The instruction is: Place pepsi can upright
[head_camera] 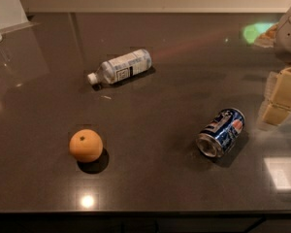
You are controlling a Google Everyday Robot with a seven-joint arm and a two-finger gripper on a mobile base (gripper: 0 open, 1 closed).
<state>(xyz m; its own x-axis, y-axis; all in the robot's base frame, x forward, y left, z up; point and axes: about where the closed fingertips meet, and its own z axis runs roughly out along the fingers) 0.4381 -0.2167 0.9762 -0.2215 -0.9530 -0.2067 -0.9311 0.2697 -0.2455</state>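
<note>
pepsi can (222, 132) on its side, hand (277, 103) near it at right edge

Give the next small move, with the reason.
Probably ease the gripper toward the can: the can lies on its side on the table, and the gripper hangs apart from it at the right edge of view.

On the dark glossy table (160, 188) I see the pepsi can (222, 132) lying on its side, an orange (86, 145) well apart to its left, a clear bottle (120, 66) lying farther back-left of it, and the gripper (277, 105) just to its right.
</note>
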